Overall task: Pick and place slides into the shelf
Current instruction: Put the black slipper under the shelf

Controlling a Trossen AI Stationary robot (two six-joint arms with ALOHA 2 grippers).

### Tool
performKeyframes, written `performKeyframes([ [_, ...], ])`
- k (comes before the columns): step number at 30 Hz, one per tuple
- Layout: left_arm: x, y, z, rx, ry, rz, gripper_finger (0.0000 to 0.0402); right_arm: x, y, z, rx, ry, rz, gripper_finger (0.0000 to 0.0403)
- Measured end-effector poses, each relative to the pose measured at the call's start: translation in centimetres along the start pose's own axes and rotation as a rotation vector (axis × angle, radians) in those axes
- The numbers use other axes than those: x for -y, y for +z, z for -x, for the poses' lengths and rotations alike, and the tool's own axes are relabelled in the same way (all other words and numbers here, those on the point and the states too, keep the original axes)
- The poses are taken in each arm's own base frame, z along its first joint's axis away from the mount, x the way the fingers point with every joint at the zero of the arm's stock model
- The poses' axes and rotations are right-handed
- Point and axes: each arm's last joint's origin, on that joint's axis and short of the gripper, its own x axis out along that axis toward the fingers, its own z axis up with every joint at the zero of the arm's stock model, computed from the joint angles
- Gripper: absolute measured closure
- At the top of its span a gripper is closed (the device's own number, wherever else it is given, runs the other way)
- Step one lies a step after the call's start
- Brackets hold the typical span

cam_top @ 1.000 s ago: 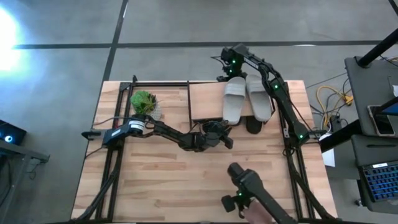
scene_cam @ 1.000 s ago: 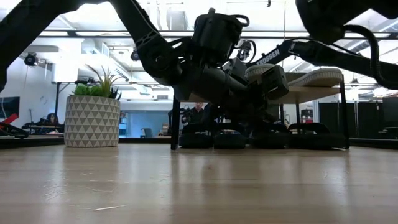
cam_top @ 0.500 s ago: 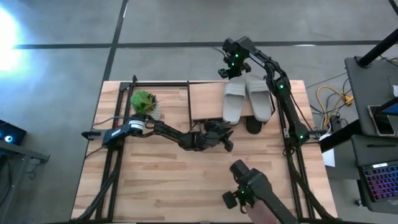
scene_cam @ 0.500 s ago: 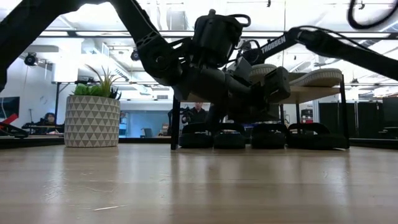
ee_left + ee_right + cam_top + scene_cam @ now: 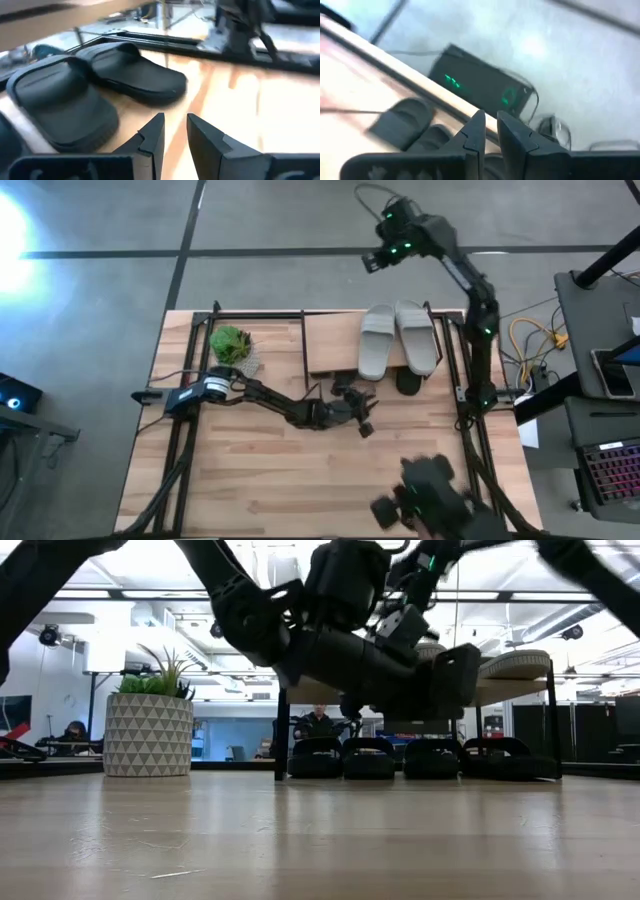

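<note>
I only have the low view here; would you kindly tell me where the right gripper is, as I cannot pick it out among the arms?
Observer: The right gripper is out beyond the table's far edge, over the floor, past the shelf.
Operator: Thank you. What lies on the shelf's top?
Observer: Two light grey slides, side by side at its right end.
Operator: And the left gripper?
Observer: The left gripper faces two black slides on the table; its fingers are slightly apart and empty.
</note>
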Motion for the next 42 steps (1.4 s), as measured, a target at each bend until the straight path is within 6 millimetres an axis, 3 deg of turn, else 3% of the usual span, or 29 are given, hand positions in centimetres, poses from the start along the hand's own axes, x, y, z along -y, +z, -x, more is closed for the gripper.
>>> performKeyframes([
  [4, 1.3, -0.7, 0.8, -0.048, -0.016, -0.208, 0.0334, -2.7, -1.7, 7.9, 0.124, -0.004, 0.084, 0.0360],
  [8, 1.2, -1.0, 0.8, -0.155, 0.077, -0.470, 0.0334, -5.7, -5.2, 15.4, 0.229, -0.076, 0.179, 0.0360],
  [10, 0.3, -0.5, 0.1, -0.188, 0.159, -0.409, 0.0334, -6.6, -7.3, 18.6, 0.276, -0.130, 0.190, 0.0360],
  [13, -2.1, 0.2, -1.0, -0.274, 0.234, -0.148, 0.0334, -7.1, -10.3, 22.5, 0.339, -0.182, 0.138, 0.0360],
  [16, -3.7, 1.6, -1.6, -0.308, 0.250, 0.012, 0.0334, -6.7, -12.7, 25.1, 0.364, -0.184, 0.054, 0.0360],
  [18, -4.1, 2.1, -1.6, -0.311, 0.249, 0.000, 0.0334, -6.4, -13.7, 26.4, 0.401, -0.151, 0.028, 0.0360],
  [21, -4.3, 2.3, -1.7, -0.322, 0.199, -0.023, 0.0334, -5.7, -14.6, 27.6, 0.441, -0.148, -0.012, 0.0360],
  [25, -4.2, 2.4, -1.7, -0.318, 0.182, -0.007, 0.0334, -5.2, -15.2, 27.7, 0.445, -0.186, -0.018, 0.0360],
  [35, -3.8, 1.2, -2.8, -0.246, 0.193, 0.064, 0.0334, -6.5, -14.9, 24.2, 0.338, -0.249, 0.052, 0.0360],
  [38, -2.9, 1.6, -2.2, -0.241, 0.171, 0.049, 0.0334, -6.8, -14.9, 23.5, 0.307, -0.244, 0.074, 0.0360],
  [42, 0.1, 2.8, -0.2, -0.218, 0.077, -0.120, 0.0334, -7.3, -15.7, 23.4, 0.250, -0.153, 0.111, 0.0360],
])
